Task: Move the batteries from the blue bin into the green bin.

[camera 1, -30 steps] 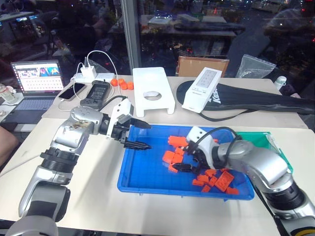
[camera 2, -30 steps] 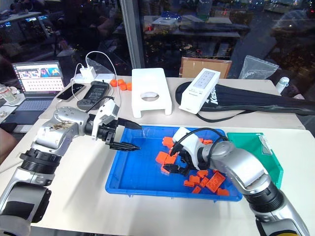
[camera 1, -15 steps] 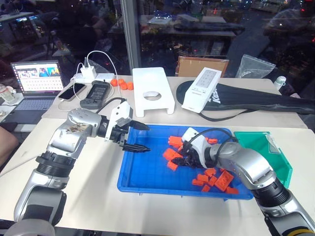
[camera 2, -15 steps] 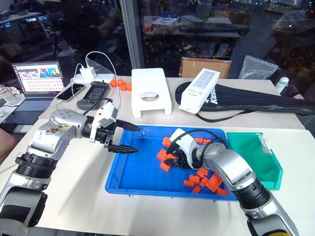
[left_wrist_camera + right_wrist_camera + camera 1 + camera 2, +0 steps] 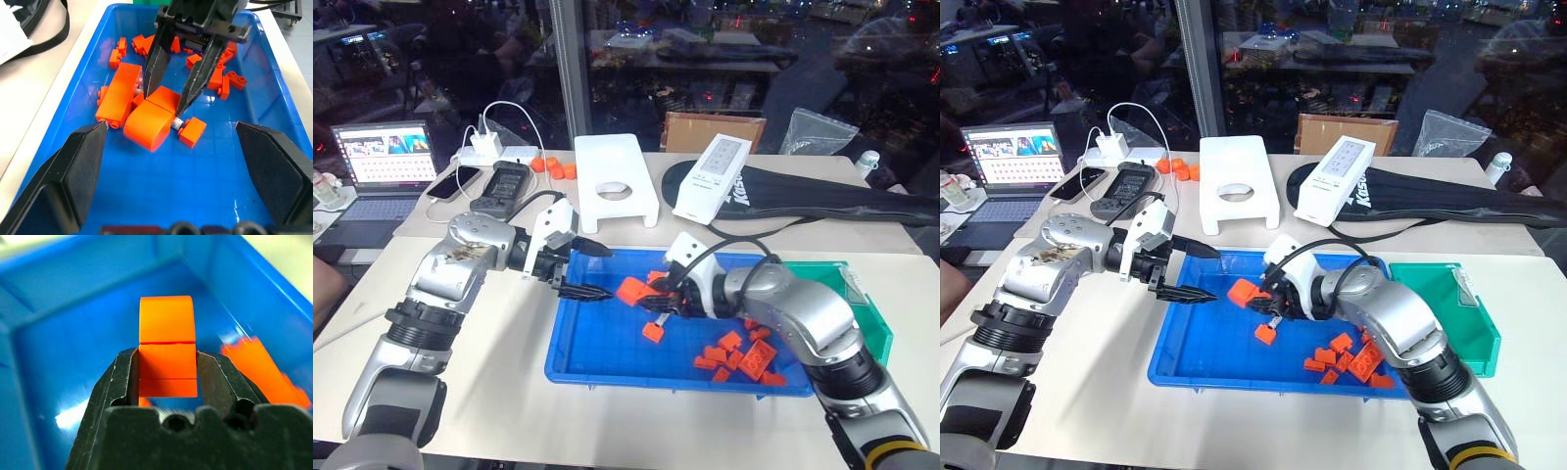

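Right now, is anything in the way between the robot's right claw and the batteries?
Yes, orange blocks. The right gripper is shut on one orange block, held over the blue bin. A heap of loose blocks lies at the bin's right end. The batteries may be hidden under them; I cannot tell.

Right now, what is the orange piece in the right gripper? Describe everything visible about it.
The orange block is smooth, glossy plastic with a rounded outer end and seam lines across its face, as if made of stacked sections. The right gripper is shut on it, a black finger pressed against each side, with the rounded end sticking out beyond the fingertips. It is held above the floor of the blue bin, near the bin's middle and close to the open left gripper, not touching it. A small grey metallic piece shows on the bin floor below it.
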You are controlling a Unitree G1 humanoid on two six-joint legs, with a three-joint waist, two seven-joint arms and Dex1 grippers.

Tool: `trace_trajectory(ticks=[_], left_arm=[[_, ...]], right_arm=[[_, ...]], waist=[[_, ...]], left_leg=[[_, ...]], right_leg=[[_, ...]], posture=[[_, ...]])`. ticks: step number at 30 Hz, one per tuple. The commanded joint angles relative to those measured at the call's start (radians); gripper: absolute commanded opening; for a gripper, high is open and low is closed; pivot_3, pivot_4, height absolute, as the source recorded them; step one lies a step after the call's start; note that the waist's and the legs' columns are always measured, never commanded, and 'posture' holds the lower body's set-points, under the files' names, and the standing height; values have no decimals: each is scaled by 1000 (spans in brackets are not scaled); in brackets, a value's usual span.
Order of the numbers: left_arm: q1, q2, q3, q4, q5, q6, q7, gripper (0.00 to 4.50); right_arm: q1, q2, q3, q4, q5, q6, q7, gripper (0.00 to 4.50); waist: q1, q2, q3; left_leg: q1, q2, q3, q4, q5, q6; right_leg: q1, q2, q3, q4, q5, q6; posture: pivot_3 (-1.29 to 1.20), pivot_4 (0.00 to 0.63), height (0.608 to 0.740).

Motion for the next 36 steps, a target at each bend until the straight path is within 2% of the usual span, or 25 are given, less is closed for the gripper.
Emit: trace_trajectory(ticks=[1, 6, 9, 13, 14, 19, 23, 28, 36], left_arm=[[-27, 5, 19, -7, -8, -3, 0, 4500], [-13, 21, 28, -27, -15, 7, -3, 4500], [-7, 27, 28, -34, -17, 12, -2, 4500], [-7, 22, 24, -30, -16, 10, 0, 4500], [-7, 20, 23, -28, -15, 8, 0, 4500], [-12, 10, 14, -16, -11, -2, -4, 4500], [-25, -3, 4, 5, -3, -14, -11, 4500], [-38, -6, -3, 27, 6, -28, -26, 4500], [-40, -2, -5, 53, 25, -54, -41, 4500]], right_arm=[[-28, 26, 52, 26, -28, -33, 0, 2046], [-39, 82, 66, 68, -16, -35, 16, 2046], [-38, 82, 58, 59, 7, -18, 46, 2784], [-42, 15, 23, 45, 3, -24, 77, 4255], [-42, -6, 12, 41, 3, -25, 83, 4466], [-9, -146, 5, -8, -5, -18, 121, 4466], [77, -220, -6, -102, 72, 16, 182, 4466], [116, -211, -6, -102, 84, 3, 186, 4466], [93, -157, 30, -18, 39, -19, 153, 4466]], waist=[[0, 0, 0], [0, 0, 0], [0, 0, 0], [3, 0, 0], [4, 0, 0], [4, 0, 0], [3, 0, 0], [-4, -1, 1], [0, -1, 1]], left_leg=[[0, 0, 0, 0, 0, 0], [0, 0, 0, 0, 0, 0], [0, 0, 0, 0, 0, 0], [0, 0, 0, 0, 0, 0], [0, 0, 0, 0, 0, 0], [0, 0, 0, 0, 0, 0], [0, 0, 0, -1, 0, 0], [0, 0, 0, 0, 0, 0], [0, 0, -1, 0, 0, 0]], right_leg=[[0, 0, 0, 0, 0, 0], [0, 0, 0, 0, 0, 0], [0, 0, 0, 0, 0, 0], [0, 0, 0, 0, 0, 0], [0, 0, 0, 0, 0, 0], [0, 0, 0, 0, 0, 0], [0, 0, -1, -1, -1, -1], [0, 0, 0, 0, -1, 0], [0, 0, 0, 0, -2, 1]], posture=[[0, 150, 712], [0, 150, 712], [0, 150, 712], [0, 150, 712], [0, 150, 712], [0, 150, 712], [0, 150, 712], [0, 150, 712], [0, 150, 712]])
